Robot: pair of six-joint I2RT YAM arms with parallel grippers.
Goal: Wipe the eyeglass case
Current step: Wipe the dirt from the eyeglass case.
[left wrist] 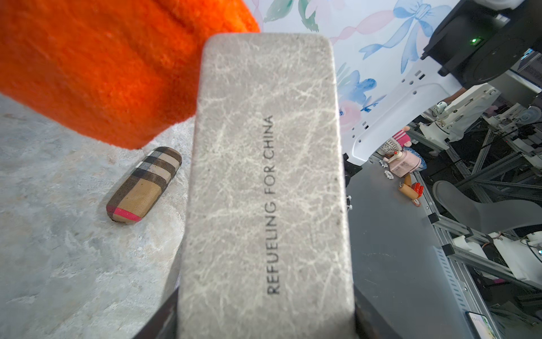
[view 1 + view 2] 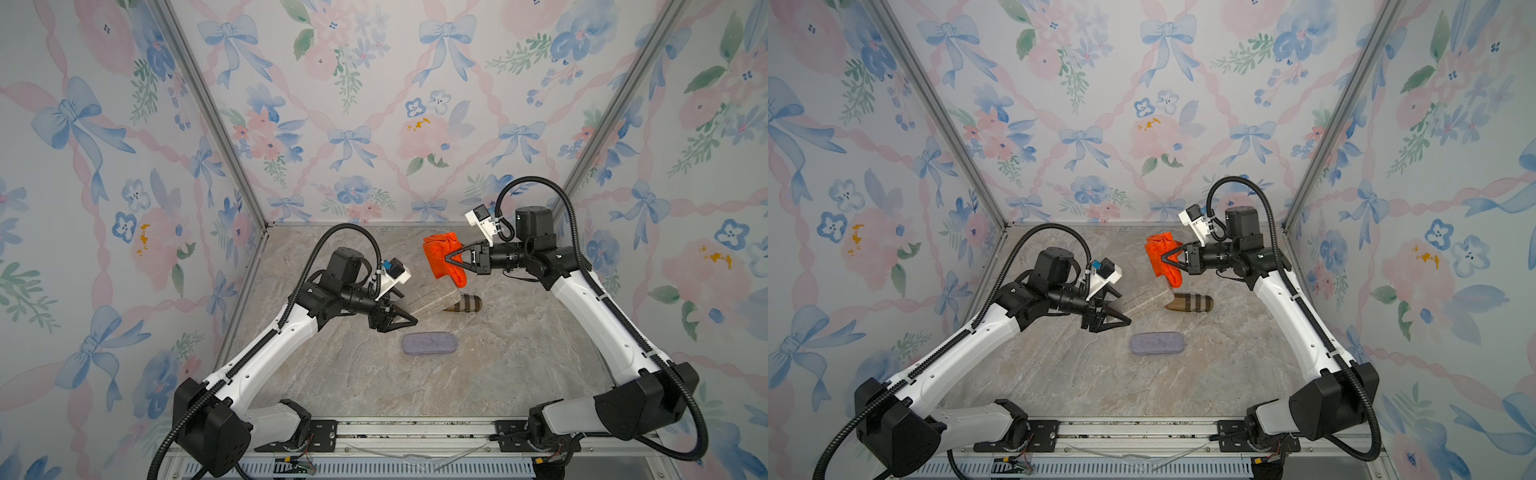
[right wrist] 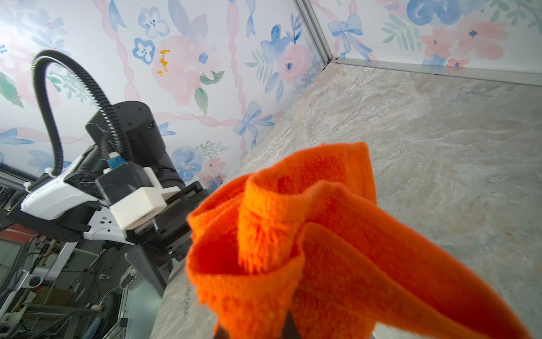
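A grey marbled eyeglass case (image 2: 432, 303) (image 2: 1148, 299) printed "REFUELING FOR CHINA" (image 1: 264, 190) is held off the table by one end. My left gripper (image 2: 409, 319) (image 2: 1124, 321) is shut on it, a jaw on either long side. My right gripper (image 2: 449, 258) (image 2: 1163, 257) is shut on a bunched orange cloth (image 2: 436, 249) (image 2: 1156, 249) (image 3: 293, 234). The cloth (image 1: 102, 73) hangs at the case's far end, over one corner. Whether cloth and case touch, I cannot tell. In the right wrist view the case (image 3: 176, 299) shows just under the cloth.
A plaid tan case (image 2: 463, 303) (image 2: 1190, 302) (image 1: 143, 185) lies on the marble tabletop (image 2: 498, 365) right beside the held case's far end. A grey-blue felt case (image 2: 430, 344) (image 2: 1157, 343) lies nearer the front, below the left gripper. Flowered walls close in three sides.
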